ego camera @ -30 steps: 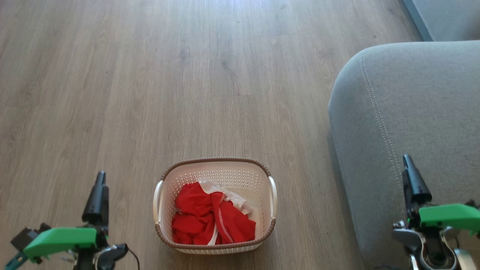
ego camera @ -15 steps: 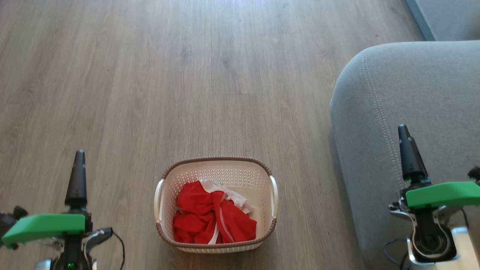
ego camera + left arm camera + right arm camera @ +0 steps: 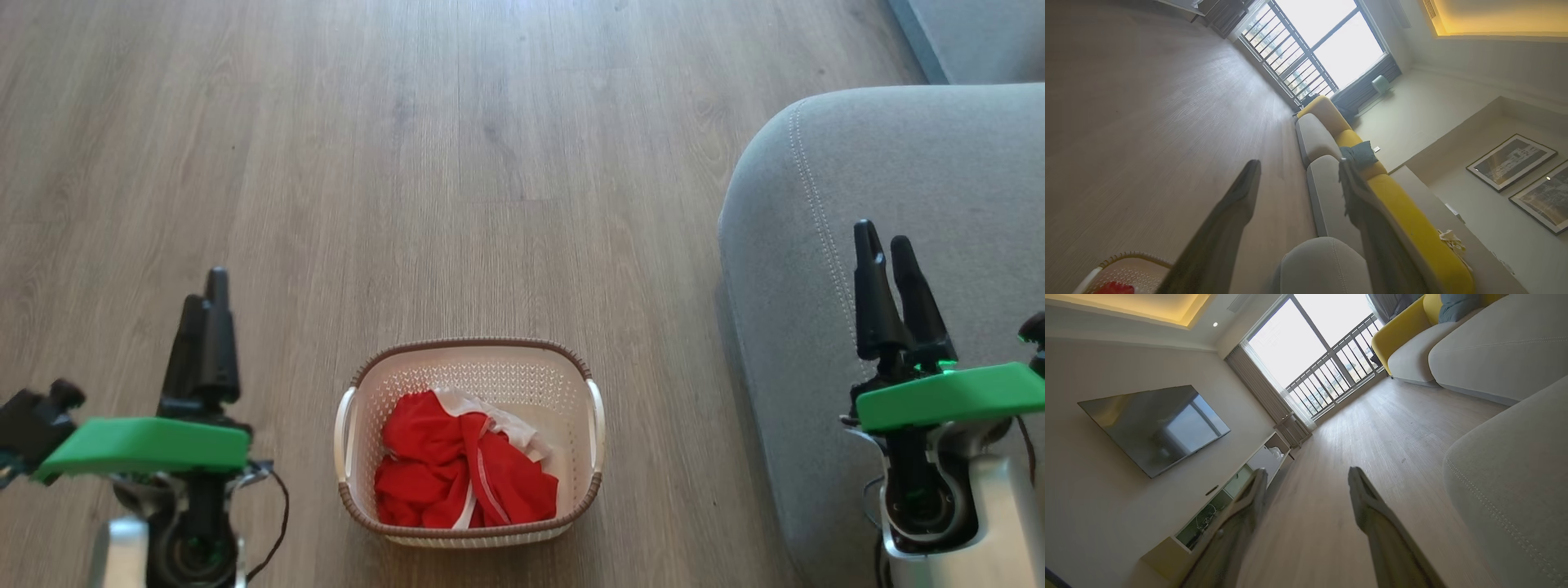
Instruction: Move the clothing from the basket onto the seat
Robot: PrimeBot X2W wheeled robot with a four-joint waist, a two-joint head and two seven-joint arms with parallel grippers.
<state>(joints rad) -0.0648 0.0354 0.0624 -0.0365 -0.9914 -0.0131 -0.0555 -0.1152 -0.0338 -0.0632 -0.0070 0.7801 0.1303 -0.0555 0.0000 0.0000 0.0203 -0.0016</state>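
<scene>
Clothing [image 3: 461, 469] lies bunched in the lower centre of the head view, red with white stripe trim. It sits inside the basket [image 3: 469, 347], which stands on the wooden floor [image 3: 408, 163]. The grey seat [image 3: 939, 163] takes up the right side of that frame, and its rounded, stitched corner is near the basket but apart from it.

The left gripper [image 3: 206, 294] rises at the lower left, well clear of the basket's white handle. The right gripper [image 3: 882, 238] rises at the lower right, seen against the seat's fabric. In each wrist view the two dark fingers stand wide apart with only floor and furniture showing between them, so neither has hold of anything.

At the right edge of the left wrist view hang framed pictures [image 3: 1511, 161], too small to read any writing. At the left of the right wrist view, a dark wall screen [image 3: 1155, 428] carries no legible mark.
</scene>
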